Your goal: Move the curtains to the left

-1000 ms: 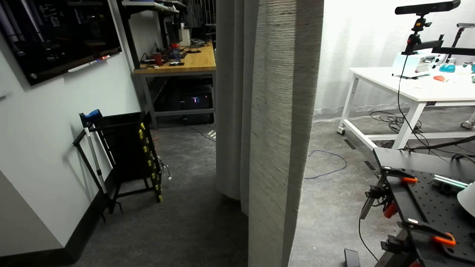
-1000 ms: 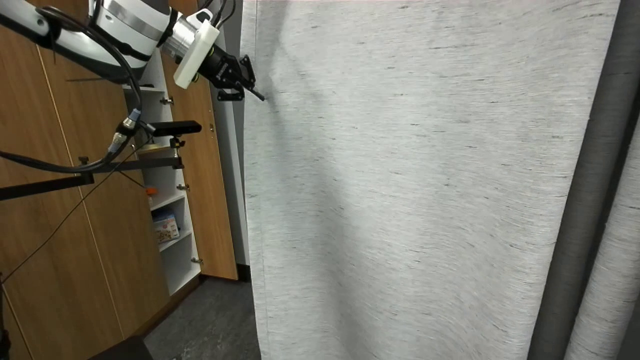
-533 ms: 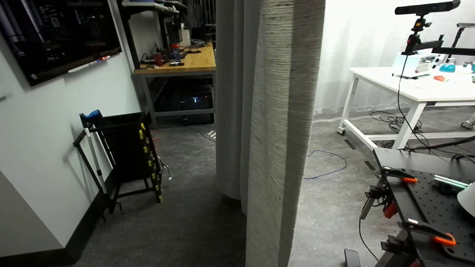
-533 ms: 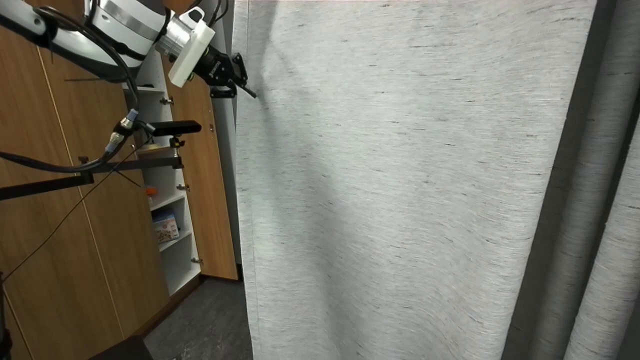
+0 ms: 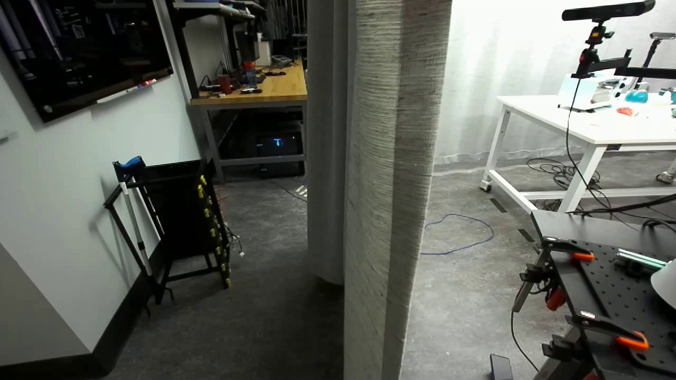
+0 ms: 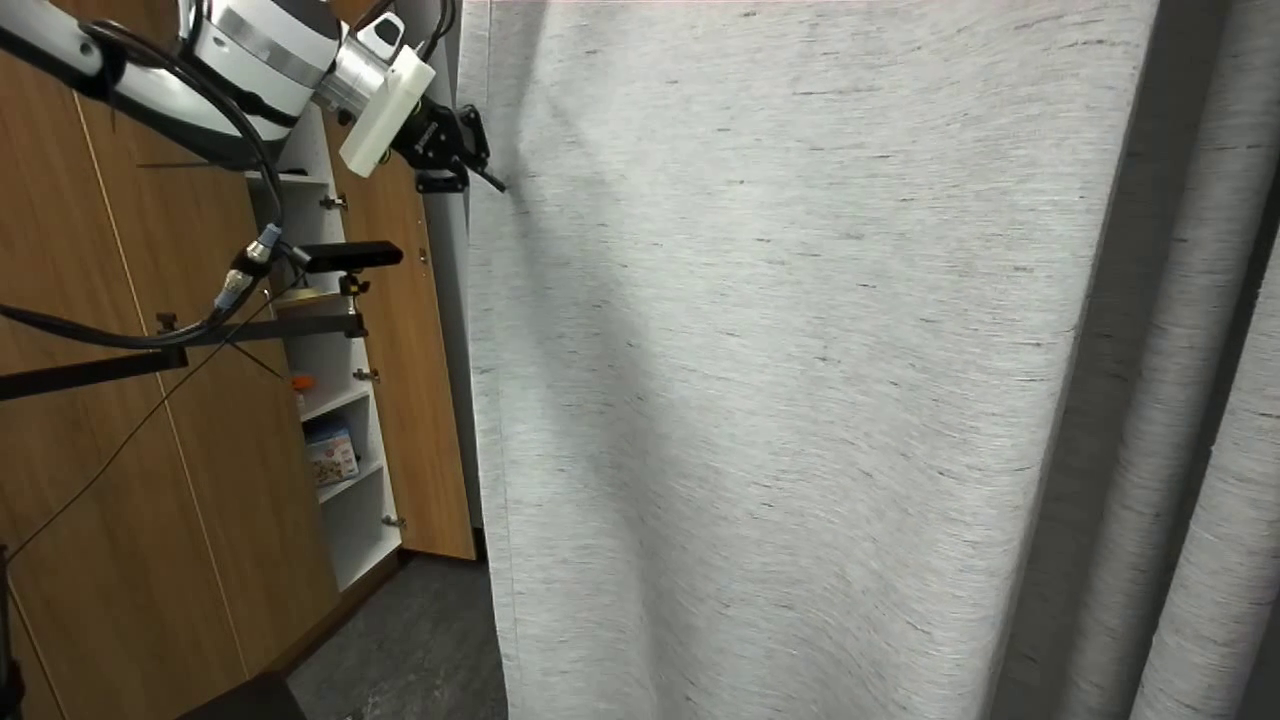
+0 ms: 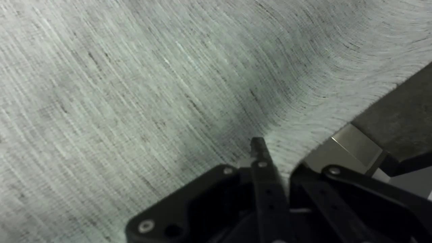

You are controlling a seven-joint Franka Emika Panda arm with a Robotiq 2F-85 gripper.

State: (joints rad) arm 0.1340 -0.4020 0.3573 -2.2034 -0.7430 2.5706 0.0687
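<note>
The curtains are pale grey-white, finely ribbed fabric. In an exterior view they hang as a bunched column of curtain (image 5: pixel 391 184), with the gripper hidden. In an exterior view the curtain (image 6: pixel 800 350) spreads wide, with darker folds at its right. My gripper (image 6: pixel 490 182) is at the curtain's left edge, high up. In the wrist view the curtain (image 7: pixel 152 94) fills most of the picture, and its edge runs down between the jaws. My gripper (image 7: pixel 278 168) is shut on that edge. One finger (image 7: pixel 265 175) lies in front of the fabric; the other finger's tip is hidden behind it.
A wooden cabinet with an open door (image 6: pixel 405 350) stands behind the arm. A black camera on a bar (image 6: pixel 350 257) is below the gripper. A folded black cart (image 5: pixel 185 211) leans on the wall. A white table (image 5: pixel 597 126) and a black workbench (image 5: pixel 607 285) stand at the right.
My gripper has moved slightly left in an exterior view, staying shut on the curtain edge. The curtain has shifted left in both exterior views, and more of the folds behind show at the right.
</note>
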